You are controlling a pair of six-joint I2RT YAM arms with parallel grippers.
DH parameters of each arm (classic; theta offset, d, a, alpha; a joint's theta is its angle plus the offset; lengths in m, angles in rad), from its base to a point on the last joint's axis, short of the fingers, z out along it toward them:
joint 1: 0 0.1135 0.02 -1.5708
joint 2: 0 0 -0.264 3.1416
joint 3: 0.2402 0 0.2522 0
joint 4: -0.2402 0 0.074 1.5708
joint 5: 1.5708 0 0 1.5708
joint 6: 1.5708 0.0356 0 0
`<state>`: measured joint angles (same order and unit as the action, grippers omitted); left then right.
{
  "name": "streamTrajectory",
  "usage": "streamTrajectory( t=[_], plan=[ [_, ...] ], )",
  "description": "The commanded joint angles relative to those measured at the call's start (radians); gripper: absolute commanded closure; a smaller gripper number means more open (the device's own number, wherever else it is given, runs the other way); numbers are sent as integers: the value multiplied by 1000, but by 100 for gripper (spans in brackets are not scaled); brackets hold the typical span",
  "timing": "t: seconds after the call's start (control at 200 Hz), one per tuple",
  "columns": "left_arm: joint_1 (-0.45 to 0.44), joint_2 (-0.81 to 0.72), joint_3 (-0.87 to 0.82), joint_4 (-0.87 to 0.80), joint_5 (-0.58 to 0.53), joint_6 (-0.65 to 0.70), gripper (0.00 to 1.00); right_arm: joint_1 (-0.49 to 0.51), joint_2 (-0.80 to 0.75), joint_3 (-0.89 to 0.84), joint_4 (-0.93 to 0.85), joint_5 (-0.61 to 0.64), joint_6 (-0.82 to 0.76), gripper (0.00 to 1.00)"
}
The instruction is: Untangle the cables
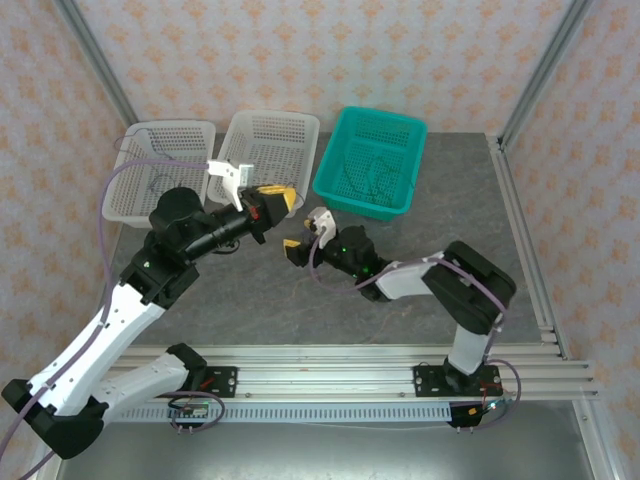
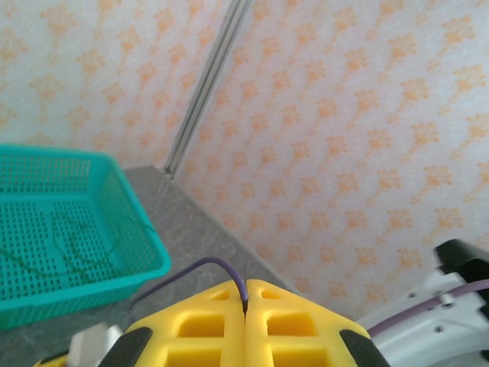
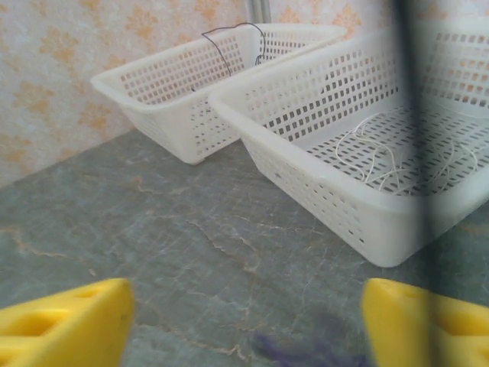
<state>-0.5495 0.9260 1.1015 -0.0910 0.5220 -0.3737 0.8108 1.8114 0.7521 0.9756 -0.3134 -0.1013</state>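
Two claws are meeting: our left claw (image 2: 245, 294) is clamping a purple cable (image 2: 200, 267), our right claw (image 3: 244, 321) is gaping wide nearby. Green cables (image 2: 76, 237) are lying in the teal basket (image 2: 76, 294) beyond the left claw. We are risking slippage — a thin strand pulled sideways could escape.

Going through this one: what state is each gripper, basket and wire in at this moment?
left gripper: shut on the purple wire.
right gripper: open, gripping nothing.
teal basket: upright, holding green wires.
nearer white basket: upright, holding white wires.
farther white basket: upright, with a dark wire looping above its rim.
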Motion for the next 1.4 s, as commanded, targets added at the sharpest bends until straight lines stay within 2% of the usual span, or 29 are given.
streamTrajectory(
  t=[0.0, 0.035, 0.09, 0.19, 0.26, 0.32, 0.425, 0.52, 0.716, 0.836, 1.001, 1.036, 1.056, 1.101, 1.146, 1.251, 1.396],
  plan=[
    [-3, -33, 64, -39, -43, 46, 100, 1, 70, 24, 101, 45, -19, 47],
    [-3, -44, 73, -53, -73, 50, 100, 1, 88, 15, 101, 74, -9, 58],
    [-2, -58, 92, -84, -144, 52, 100, 1, 107, -11, 103, 132, 21, 67],
    [7, -57, 178, -250, -359, 65, 100, 1, 107, -75, 103, 206, 91, 70],
    [44, -46, 234, -359, -486, 69, 100, -1, 100, -127, 103, 268, 143, 74],
    [93, -51, 238, -386, -538, 59, 100, -7, 88, -176, 112, 326, 198, 81],
    [167, -62, 204, -403, -557, 50, 100, -24, 37, -278, 149, 394, 287, 99],
    [189, -69, 120, -399, -537, 31, 100, -39, -55, -335, 106, 433, 325, 100],
    [197, -96, -144, -357, -524, -35, 100, -106, -345, -354, -206, 471, 369, 100],
    [196, -142, -392, -163, -394, -104, 95, -123, -539, -358, -319, 452, 295, 100],
    [183, -150, -663, 117, -213, -133, 80, -139, -745, -348, -436, 357, 169, 100],
    [174, -142, -682, 133, -198, -110, 72, -139, -768, -336, -468, 334, 141, 100],
    [167, -137, -685, 132, -195, -93, 62, -139, -779, -324, -496, 320, 127, 100],
    [157, -127, -673, 106, -186, -42, 48, -139, -794, -291, -566, 280, 97, 100],
    [151, -122, -643, 75, -173, 18, 40, -139, -797, -259, -627, 239, 68, 100],
    [142, -121, -552, 30, -130, 164, 32, -139, -801, -203, -712, 179, 34, 100],
    [109, -111, -531, 155, -139, 198, 30, -139, -817, -159, -731, 151, 73, 100]
  ],
)
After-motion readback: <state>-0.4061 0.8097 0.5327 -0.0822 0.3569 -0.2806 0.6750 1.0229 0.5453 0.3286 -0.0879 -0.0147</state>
